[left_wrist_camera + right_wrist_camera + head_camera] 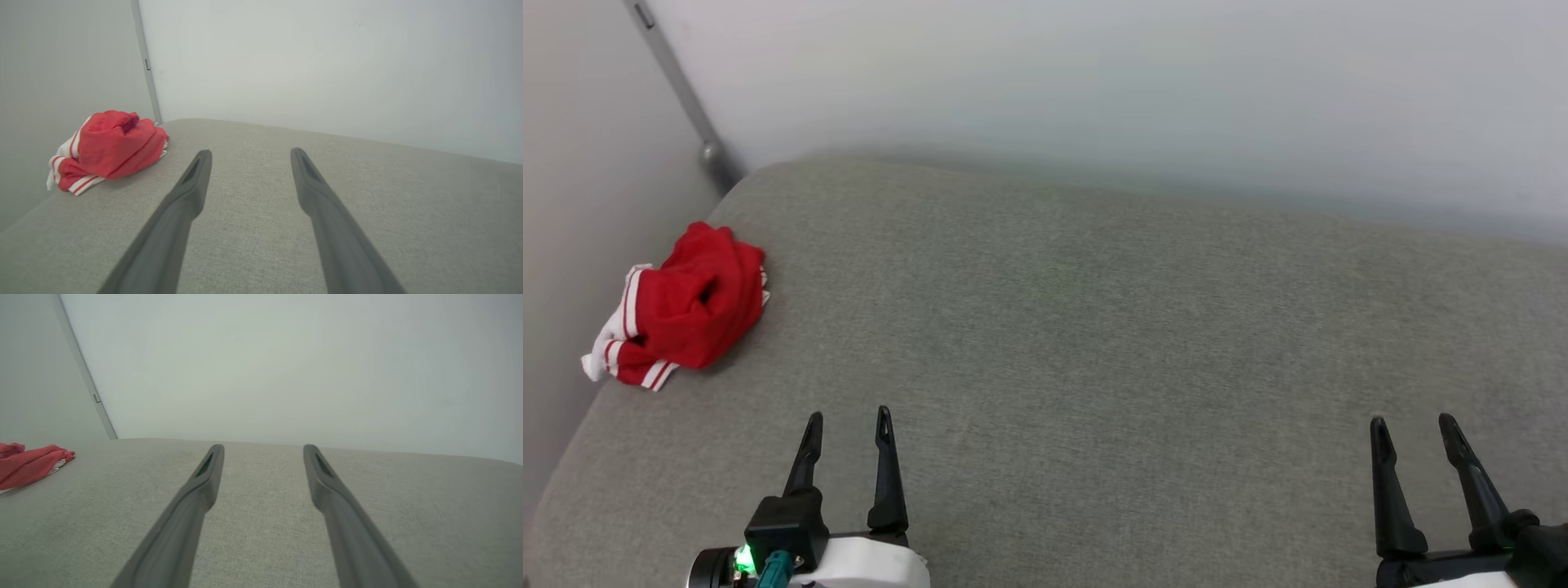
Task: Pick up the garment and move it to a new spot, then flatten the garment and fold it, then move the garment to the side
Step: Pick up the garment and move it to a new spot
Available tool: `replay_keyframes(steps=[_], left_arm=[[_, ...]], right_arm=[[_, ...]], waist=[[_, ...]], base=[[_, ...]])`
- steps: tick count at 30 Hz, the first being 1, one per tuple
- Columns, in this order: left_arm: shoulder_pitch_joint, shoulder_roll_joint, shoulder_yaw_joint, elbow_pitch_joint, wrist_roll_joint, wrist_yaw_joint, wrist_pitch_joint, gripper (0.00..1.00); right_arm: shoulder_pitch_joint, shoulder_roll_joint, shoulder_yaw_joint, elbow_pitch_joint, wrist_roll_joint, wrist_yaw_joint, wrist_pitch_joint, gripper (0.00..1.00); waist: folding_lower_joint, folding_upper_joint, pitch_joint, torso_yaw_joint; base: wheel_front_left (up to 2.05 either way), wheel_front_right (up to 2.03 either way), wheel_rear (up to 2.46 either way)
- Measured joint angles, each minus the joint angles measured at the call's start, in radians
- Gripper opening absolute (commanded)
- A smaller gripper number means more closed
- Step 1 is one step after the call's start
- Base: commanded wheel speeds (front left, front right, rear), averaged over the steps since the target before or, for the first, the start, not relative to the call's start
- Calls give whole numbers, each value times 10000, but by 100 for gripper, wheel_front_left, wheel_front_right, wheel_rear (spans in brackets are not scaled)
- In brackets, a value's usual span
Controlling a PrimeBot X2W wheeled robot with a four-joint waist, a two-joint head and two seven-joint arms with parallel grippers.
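Observation:
The garment (690,304) is a crumpled red heap with white, red-striped sleeve trim, lying at the far left edge of the grey fabric surface (1094,343). In the left wrist view the garment (110,149) sits up and to the left of the fingers. The right wrist view catches a slice of the garment (28,463) at its left edge. My left gripper (848,423) hovers open near the front, well short of and to the right of the heap. At the lower right, far from the cloth, my right gripper (1413,426) is open. Both hold nothing.
Pale walls close off the surface at the back and left, meeting at a grey corner strip (682,90). The surface's rounded left edge (572,457) falls away just beside the garment. Broad bare fabric spreads between and beyond the grippers.

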Motion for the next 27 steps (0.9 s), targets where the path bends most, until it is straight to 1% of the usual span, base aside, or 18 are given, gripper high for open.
replay_keyframes(steps=[9, 17, 22, 27], left_arm=[[-3, 2, 81, -48, -107, 247, 0, 100], [10, 2, 119, -117, -159, 297, 0, 100], [137, 4, 247, -134, -240, 343, 0, 100], [152, 2, 328, -127, -276, 355, 0, 100]], right_arm=[[8, 0, 73, -25, -90, 0, 0, 100], [15, 0, 151, -27, -150, 0, 0, 100], [15, 0, 207, -29, -178, 0, 0, 100], [12, 0, 249, -25, -232, 0, 0, 100]], waist=[[0, 0, 90, 1347], [0, 0, 128, 2410], [0, 0, 137, 2823], [0, 0, 171, 2897]], base=[[0, 0, 0], [0, 0, 0], [0, 0, 0], [0, 0, 0]])
